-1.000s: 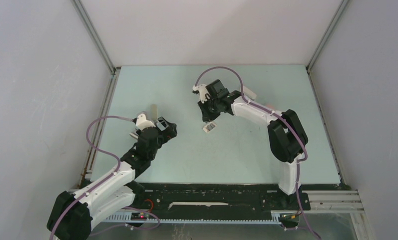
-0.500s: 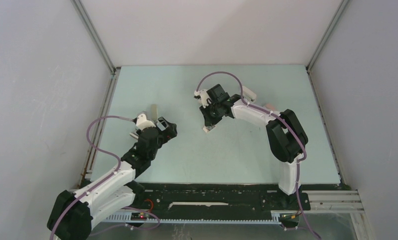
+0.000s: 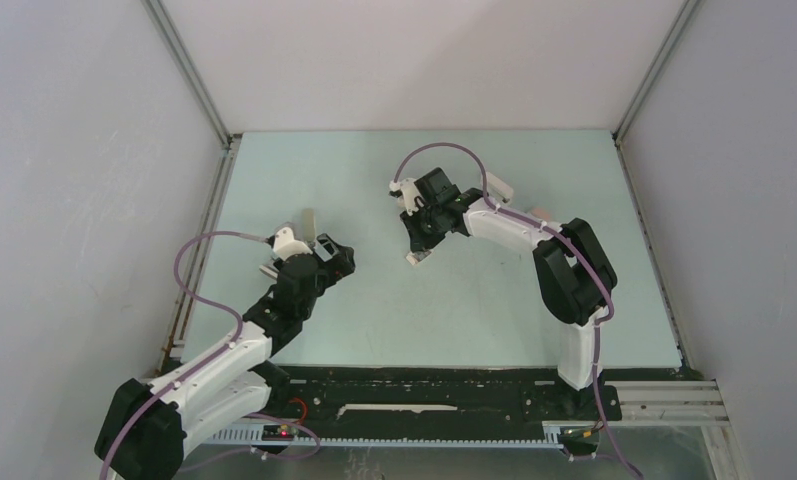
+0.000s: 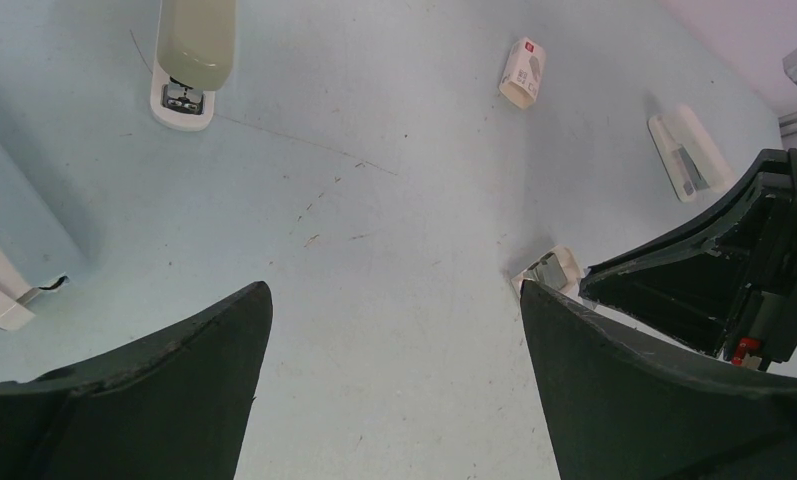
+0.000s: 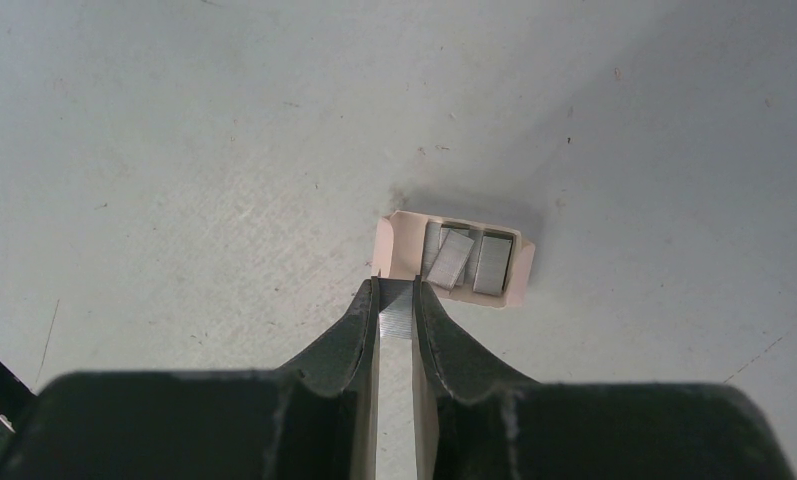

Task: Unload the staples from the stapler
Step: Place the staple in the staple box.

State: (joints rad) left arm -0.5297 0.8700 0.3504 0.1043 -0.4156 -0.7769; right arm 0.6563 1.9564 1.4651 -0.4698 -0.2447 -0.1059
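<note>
Pale green tabletop [image 3: 324, 170]; plain white walls [image 3: 424, 60]

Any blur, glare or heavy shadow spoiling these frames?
Right wrist: sharp; soft shadow beside the open box; staples in the right gripper legible. Left wrist: wide-angle distortion, left gripper silhouetted black. Top external: even light, staples too small to resolve.

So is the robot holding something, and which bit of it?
The right gripper pinches a strip of staples by its two flat sides. The left gripper is open and holds nothing.
</note>
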